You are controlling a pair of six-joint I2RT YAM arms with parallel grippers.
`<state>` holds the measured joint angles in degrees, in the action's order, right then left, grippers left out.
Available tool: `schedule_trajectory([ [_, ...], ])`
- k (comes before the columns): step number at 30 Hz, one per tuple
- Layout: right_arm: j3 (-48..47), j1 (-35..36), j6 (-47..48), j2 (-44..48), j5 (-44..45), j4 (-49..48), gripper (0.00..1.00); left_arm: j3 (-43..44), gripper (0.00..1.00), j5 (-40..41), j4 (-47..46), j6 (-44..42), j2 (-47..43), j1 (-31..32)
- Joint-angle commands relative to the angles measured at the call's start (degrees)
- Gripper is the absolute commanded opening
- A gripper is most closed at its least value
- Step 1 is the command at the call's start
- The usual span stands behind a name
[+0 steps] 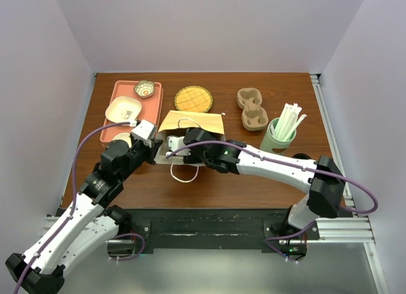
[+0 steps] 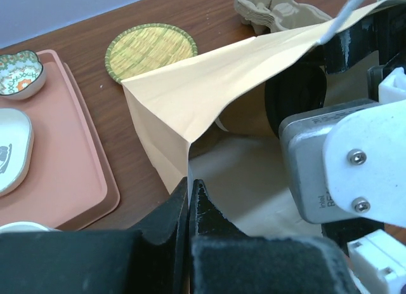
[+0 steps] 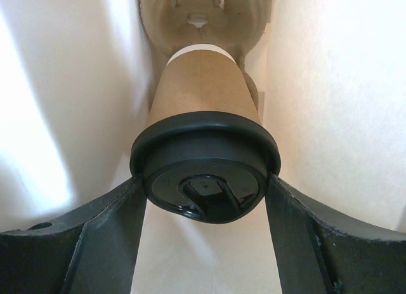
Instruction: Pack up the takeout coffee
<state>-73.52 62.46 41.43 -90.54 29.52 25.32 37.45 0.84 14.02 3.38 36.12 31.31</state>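
The takeout coffee (image 3: 202,94), a tan paper cup with a black lid (image 3: 204,173), shows in both wrist views. It is inside the kraft paper bag (image 1: 193,122), its base toward a pulp cup carrier (image 3: 200,11) deep in the bag. My right gripper (image 3: 204,183) is reached into the bag's mouth, its fingers (image 3: 108,224) pressed against both sides of the lid. My left gripper (image 2: 189,187) is shut on the bag's (image 2: 209,84) rim at its left corner, holding the mouth up. From above, the cup is hidden by the bag and the right arm.
A salmon tray (image 1: 151,110) with small dishes lies at the left. A woven round mat (image 1: 193,98), stacked pulp carriers (image 1: 252,108) and a pale-green cup of straws (image 1: 279,136) stand behind and right of the bag. The bag's white handle (image 1: 184,174) trails in front.
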Motion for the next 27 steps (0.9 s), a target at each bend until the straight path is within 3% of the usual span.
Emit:
schedule_trajectory([
  [1,1.4,-0.4,0.5,-2.0,2.3,-5.5,0.29,-0.9,0.0,1.4,-5.0,0.0,0.1,0.4],
  [10,0.4,-0.7,-1.6,-6.2,7.5,-6.4,0.27,-0.9,0.0,1.2,-1.7,0.6,0.5,0.4],
  [27,0.4,-1.9,-2.8,-6.5,7.9,-9.6,0.26,-0.4,0.0,-1.9,-1.2,1.6,1.0,0.5],
])
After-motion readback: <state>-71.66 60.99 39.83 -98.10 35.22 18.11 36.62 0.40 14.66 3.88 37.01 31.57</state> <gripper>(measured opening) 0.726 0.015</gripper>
